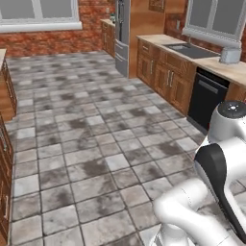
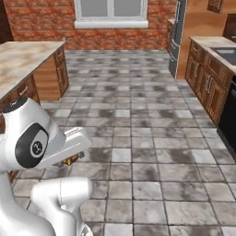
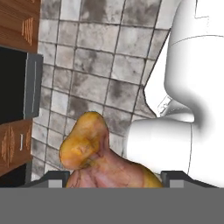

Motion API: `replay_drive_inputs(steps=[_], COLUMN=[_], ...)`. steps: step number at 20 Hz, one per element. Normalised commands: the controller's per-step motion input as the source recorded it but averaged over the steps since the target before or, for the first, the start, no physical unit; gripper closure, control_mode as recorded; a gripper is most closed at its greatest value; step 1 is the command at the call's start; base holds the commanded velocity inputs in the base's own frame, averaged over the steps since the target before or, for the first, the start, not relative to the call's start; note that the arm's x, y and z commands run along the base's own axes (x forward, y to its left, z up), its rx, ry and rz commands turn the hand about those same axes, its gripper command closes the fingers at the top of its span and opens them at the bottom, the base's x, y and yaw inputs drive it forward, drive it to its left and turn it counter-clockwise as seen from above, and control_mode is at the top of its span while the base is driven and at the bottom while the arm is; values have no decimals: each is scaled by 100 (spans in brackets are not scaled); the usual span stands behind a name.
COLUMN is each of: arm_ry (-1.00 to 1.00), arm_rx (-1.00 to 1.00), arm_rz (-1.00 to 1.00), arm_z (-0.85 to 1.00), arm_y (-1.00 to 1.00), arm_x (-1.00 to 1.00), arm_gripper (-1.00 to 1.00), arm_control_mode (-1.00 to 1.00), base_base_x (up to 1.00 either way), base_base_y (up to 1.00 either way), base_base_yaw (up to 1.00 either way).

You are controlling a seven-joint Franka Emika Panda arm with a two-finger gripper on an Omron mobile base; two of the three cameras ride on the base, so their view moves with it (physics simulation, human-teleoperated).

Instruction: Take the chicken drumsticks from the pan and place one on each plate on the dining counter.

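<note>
Tool [image 3: 114, 177] pinching chicken drumstick [image 3: 94, 153] between dark fingertips [image 3: 175, 177], held above grey stone-tile floor [image 1: 86, 144]. Long axis out from tool, bulbous golden end away from it; lower part cut off at frame edge. Marbled tabletop [image 2: 20, 62] far left, wooden cabinets [image 1: 166, 77] and black dishwasher [image 1: 206, 98] right, brick wall [image 2: 50, 25] far.

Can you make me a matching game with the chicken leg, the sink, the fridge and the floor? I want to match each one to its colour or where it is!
Things:
1. chicken drumstick
2. sink
3. fridge
4. floor

Clues:
A. grey stone tiles
B. set into the light worktop under a window
C. golden-orange, between the gripper fingertips
D. tall and silvery, beside wooden cabinets

Pairs: 1-C, 2-B, 3-D, 4-A
</note>
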Motion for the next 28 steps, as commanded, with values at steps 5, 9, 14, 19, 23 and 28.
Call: replay_drive_inputs(steps=[5,9,14,19,23,28], arm_ry=[0,0,0,0,0,0], arm_rx=[0,0,0,0,0,0], arm_rz=[0,0,0,0,0,0], arm_z=[0,0,0,0,0,0], arm_y=[0,0,0,0,0,0], arm_x=[0,0,0,0,0,0], arm_gripper=[100,100,100,100,100,100], arm_control_mode=[100,100,100,100,100,100], base_base_x=[-23,-6,-3,0,0,0], base_base_y=[100,100,100,100,100,100], base_base_yaw=[0,0,-5,-11,-13,-17])
